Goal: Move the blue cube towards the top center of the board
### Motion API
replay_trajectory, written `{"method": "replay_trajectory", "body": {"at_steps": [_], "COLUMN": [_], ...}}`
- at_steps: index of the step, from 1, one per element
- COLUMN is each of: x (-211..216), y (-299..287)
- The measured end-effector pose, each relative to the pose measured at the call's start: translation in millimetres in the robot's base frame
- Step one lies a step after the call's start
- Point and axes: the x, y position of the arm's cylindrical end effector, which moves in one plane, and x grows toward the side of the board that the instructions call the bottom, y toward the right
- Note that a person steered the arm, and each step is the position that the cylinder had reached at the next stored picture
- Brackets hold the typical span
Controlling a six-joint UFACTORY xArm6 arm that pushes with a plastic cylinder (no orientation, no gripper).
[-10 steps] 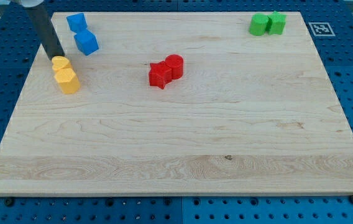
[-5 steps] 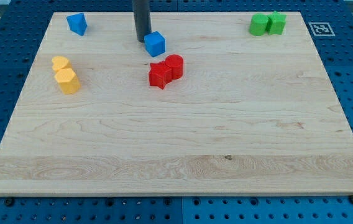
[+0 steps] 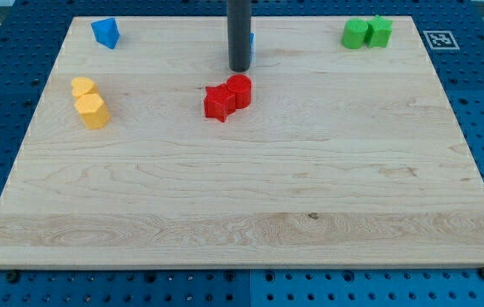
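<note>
My tip (image 3: pixel 239 69) stands near the top centre of the wooden board (image 3: pixel 242 196), just above the two red blocks. The blue cube (image 3: pixel 252 43) is almost wholly hidden behind the rod; only a thin blue sliver shows at the rod's right edge, above the tip. Whether the tip touches it cannot be told. A second blue block (image 3: pixel 105 32), of irregular shape, lies at the top left of the board.
A red block (image 3: pixel 219 102) and a red cylinder (image 3: pixel 239 89) touch each other just below my tip. Two yellow blocks (image 3: pixel 83 87) (image 3: pixel 93 111) lie at the left. Two green blocks (image 3: pixel 356 34) (image 3: pixel 380 31) lie at the top right. A printed marker (image 3: pixel 440 39) lies off the board's top-right corner.
The rod went from the left edge to the top centre. The blue cube slid right from beside the other blue block, then up and right behind the rod.
</note>
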Motion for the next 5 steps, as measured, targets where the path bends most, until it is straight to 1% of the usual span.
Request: {"method": "replay_trajectory", "body": {"at_steps": [1,2,3,4,5], "x": [-4.3,-37.1,-42.4,-12.7,-2.4], "y": [26.4,28.0,28.4,29.1,22.8]}}
